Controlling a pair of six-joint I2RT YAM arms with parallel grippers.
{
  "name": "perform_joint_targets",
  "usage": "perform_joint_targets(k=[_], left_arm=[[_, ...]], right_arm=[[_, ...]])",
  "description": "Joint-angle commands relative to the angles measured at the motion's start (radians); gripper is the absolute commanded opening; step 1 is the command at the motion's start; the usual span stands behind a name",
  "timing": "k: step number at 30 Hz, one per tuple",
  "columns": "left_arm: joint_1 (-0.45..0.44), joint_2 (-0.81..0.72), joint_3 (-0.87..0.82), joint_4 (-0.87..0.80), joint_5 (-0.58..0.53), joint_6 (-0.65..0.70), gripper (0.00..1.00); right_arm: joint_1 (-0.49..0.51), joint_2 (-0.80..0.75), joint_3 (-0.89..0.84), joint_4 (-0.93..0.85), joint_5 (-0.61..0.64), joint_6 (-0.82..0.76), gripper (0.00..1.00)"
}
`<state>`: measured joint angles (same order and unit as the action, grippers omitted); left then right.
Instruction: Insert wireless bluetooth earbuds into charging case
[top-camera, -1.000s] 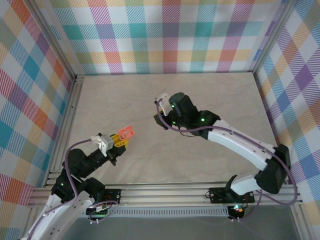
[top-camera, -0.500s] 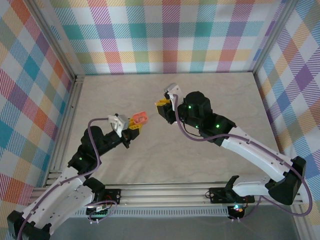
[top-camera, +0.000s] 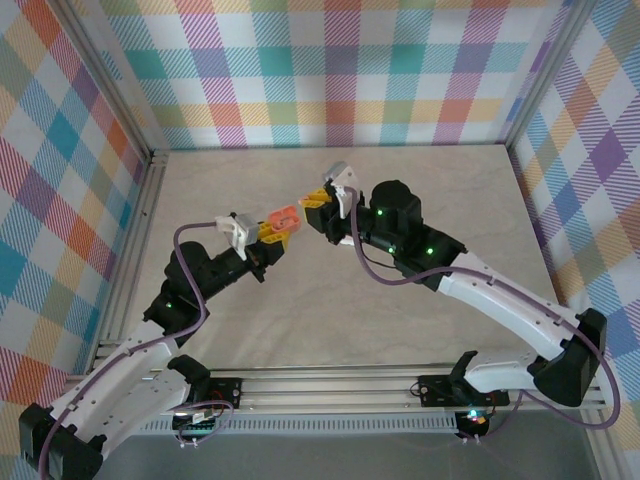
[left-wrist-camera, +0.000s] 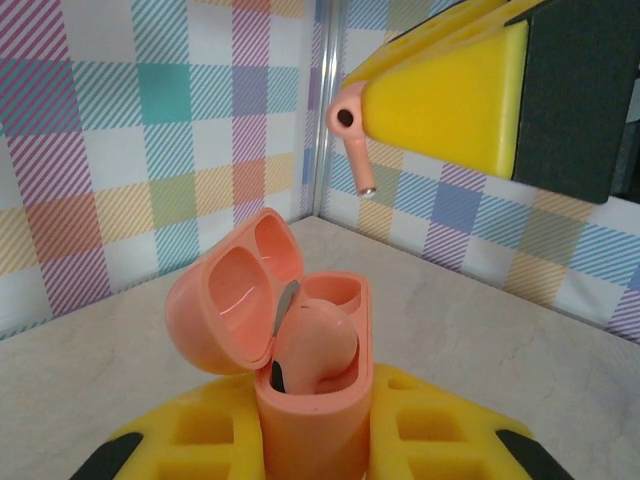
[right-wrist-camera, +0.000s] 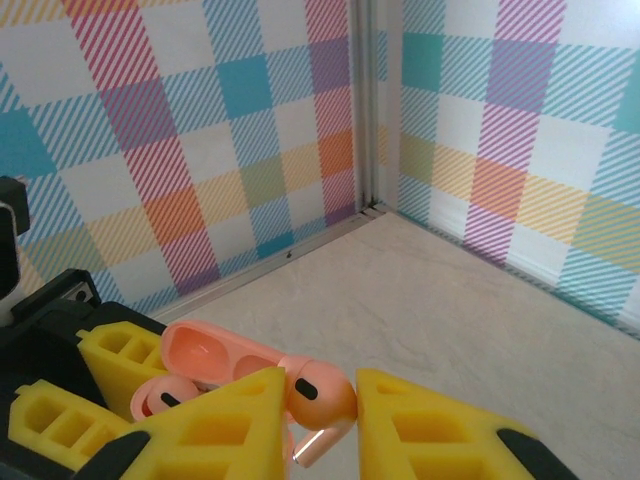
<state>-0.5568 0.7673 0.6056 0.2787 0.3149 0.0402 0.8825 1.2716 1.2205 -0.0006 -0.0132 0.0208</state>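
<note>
Earbud (right-wrist-camera: 322, 398) first: salmon-pink, pinched by its bulb between the yellow fingers of the right gripper (top-camera: 316, 200), whose jaws are nearly closed on it while the stem sticks out free. It is held in the air near the open mouth of the charging case (left-wrist-camera: 312, 430), apart from it and not touching. The case is the same pink and is clamped by its body in the left gripper (top-camera: 272, 232), whose jaws are drawn in tight. Its open end faces away from that gripper and its lid (left-wrist-camera: 225, 310) is hinged back. One well already holds a seated earbud (left-wrist-camera: 315, 345), and the empty well (left-wrist-camera: 342, 290) beside it lies bare. The two grippers face each other in mid-air over the middle of the table (top-camera: 440, 200), well clear of the checked walls (top-camera: 330, 70). By my judgement this pink set is half done — one bud is in, and the other is at the mouth of the case but not yet lowered. What remains is to line the stem up with the empty well, press the bud home and let go — and probably shut the lid.
</note>
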Motion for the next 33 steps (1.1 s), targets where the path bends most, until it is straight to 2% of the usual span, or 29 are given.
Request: perform_joint_targets(k=[1, 15, 27, 33], left_arm=[[-0.015, 0.005, 0.035, 0.054, 0.023, -0.008, 0.0], [-0.017, 0.013, 0.051, 0.025, 0.023, 0.017, 0.0], [-0.017, 0.018, 0.057, 0.019, 0.024, 0.019, 0.0], [-0.017, 0.021, 0.063, 0.014, 0.024, 0.02, 0.0]], right_arm=[[-0.005, 0.02, 0.0, 0.054, -0.064, -0.017, 0.22], [-0.005, 0.052, 0.011, 0.006, -0.11, -0.031, 0.22], [-0.005, 0.067, 0.005, -0.084, -0.155, -0.185, 0.24], [-0.004, 0.066, 0.008, -0.098, -0.194, -0.193, 0.27]])
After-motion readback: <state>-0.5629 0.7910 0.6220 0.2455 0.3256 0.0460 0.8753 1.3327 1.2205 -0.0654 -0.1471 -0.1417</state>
